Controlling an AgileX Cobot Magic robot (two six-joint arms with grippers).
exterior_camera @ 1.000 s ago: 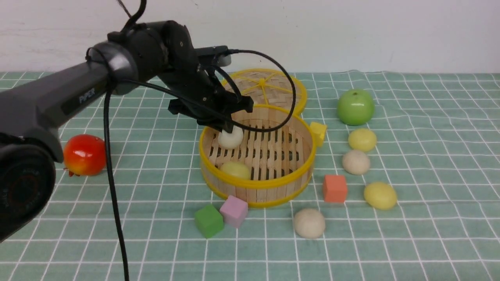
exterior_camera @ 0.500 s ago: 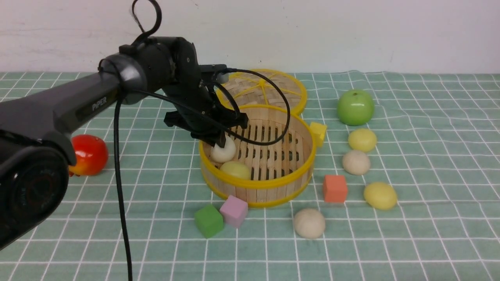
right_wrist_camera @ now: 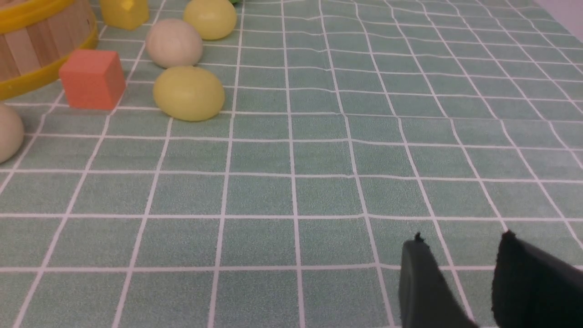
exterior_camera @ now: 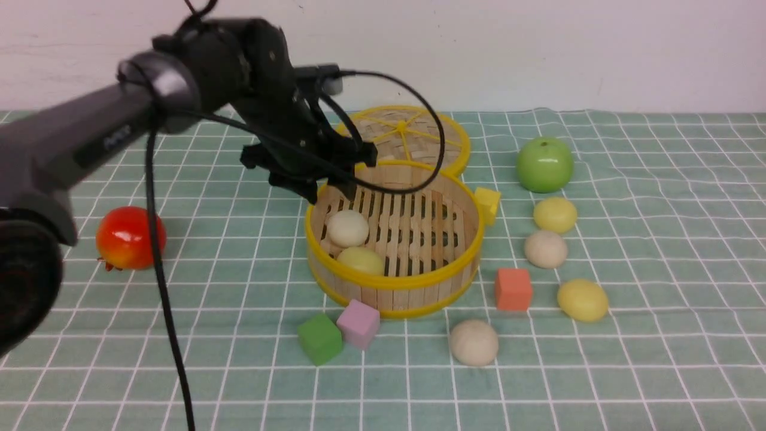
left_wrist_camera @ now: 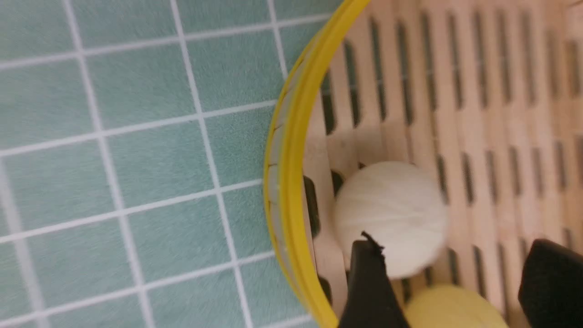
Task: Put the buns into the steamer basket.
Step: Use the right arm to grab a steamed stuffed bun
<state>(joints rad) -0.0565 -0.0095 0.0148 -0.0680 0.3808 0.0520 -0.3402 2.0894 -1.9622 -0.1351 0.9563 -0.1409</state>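
Off-white bun sits loose in steamer basket under left gripper w/ jaws wide, empty — low exit cd clip rim, tip basket. Right gripper half-open, nothing held.

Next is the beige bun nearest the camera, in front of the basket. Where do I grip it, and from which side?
Come straight down and close on the bun at its widest: it is a smooth dome, so a high pinch would likely slip. It lies apart from the orange cube and basket, leaving both flanks free.
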